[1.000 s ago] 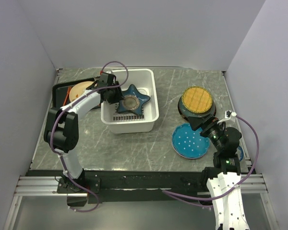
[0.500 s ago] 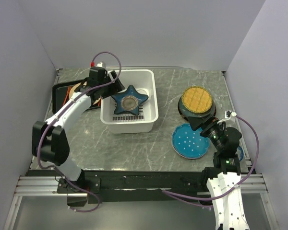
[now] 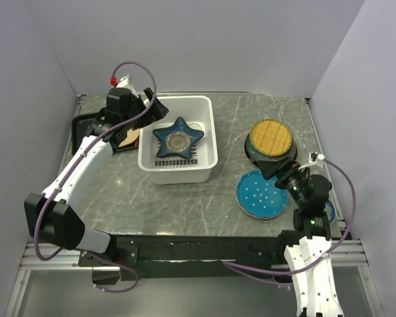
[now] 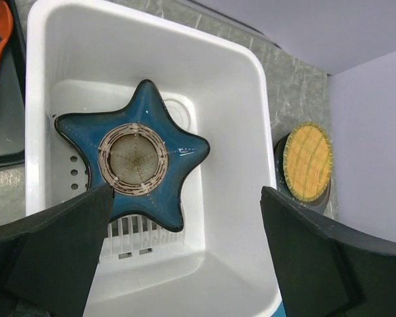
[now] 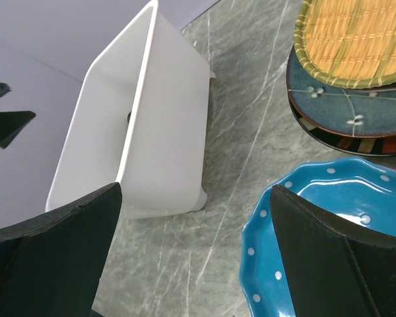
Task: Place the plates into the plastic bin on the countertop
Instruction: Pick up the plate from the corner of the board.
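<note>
A blue star-shaped plate (image 3: 178,139) (image 4: 132,155) lies in the white plastic bin (image 3: 178,176) (image 4: 241,125) (image 5: 165,119), free of any grip. My left gripper (image 3: 152,105) (image 4: 186,193) hangs open above the bin's far left corner, with nothing between its fingers. A teal dotted plate (image 3: 263,194) (image 5: 330,218) rests on the countertop (image 3: 185,205) at the right. Behind it a yellow woven-look plate (image 3: 271,137) (image 5: 363,39) tops a stack with a dark teal plate (image 5: 343,99). My right gripper (image 3: 272,172) (image 5: 197,188) is open high over the dotted plate's far edge.
A flat black tray (image 3: 82,129) (image 4: 3,135) lies left of the bin, with a tan plate (image 3: 127,137) on it, mostly hidden by my left arm. An orange item (image 4: 3,26) also lies on the tray. White walls close in the counter on three sides.
My left gripper opened and let go of the star plate, then rose and drew back to the left. The plate settled lower in the bin. The right arm has not moved.
</note>
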`<state>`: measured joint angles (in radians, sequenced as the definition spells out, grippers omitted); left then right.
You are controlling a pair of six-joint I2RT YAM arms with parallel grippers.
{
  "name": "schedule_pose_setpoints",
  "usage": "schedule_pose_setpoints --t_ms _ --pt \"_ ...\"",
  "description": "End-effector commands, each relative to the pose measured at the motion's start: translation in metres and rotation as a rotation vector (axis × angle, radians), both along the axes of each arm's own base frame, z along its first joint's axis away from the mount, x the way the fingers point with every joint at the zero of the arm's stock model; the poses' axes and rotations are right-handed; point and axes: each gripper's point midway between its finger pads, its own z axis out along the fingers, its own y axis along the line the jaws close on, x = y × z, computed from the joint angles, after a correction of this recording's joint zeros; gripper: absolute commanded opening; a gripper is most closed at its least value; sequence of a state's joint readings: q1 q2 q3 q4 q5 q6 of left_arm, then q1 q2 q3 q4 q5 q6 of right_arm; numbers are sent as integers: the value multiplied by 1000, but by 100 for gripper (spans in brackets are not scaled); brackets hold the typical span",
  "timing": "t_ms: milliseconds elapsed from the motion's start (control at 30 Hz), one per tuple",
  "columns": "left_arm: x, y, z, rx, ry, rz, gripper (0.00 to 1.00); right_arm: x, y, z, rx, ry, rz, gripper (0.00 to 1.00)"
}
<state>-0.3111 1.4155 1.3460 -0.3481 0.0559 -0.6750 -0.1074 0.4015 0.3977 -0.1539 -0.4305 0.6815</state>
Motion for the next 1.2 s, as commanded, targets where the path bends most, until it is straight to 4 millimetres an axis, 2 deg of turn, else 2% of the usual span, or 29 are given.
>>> schedule_pose_setpoints --t_ms 0,167,300,467,633,867,1167 --pt "-11 -1 34 -36 -94 -22 98 3 -1 10 -25 -32 -2 100" --pt "-19 -7 48 -62 -124 -70 99 4 -3 9 -37 -21 -7 100" --pt "-24 -17 48 -82 -123 -128 98 4 -5 7 -48 -15 -16 100" --pt "-33 -42 45 -67 -111 -200 98 7 -15 4 -76 22 -68 100" --pt "-42 -68 48 -90 -128 -250 99 11 -32 -7 -129 108 -145 100" --pt "-52 -97 46 -88 -120 -325 99 16 -39 -13 -143 166 -173 100" --pt "-71 -135 36 -94 -97 -438 98 17 -59 -22 -181 240 -266 100"
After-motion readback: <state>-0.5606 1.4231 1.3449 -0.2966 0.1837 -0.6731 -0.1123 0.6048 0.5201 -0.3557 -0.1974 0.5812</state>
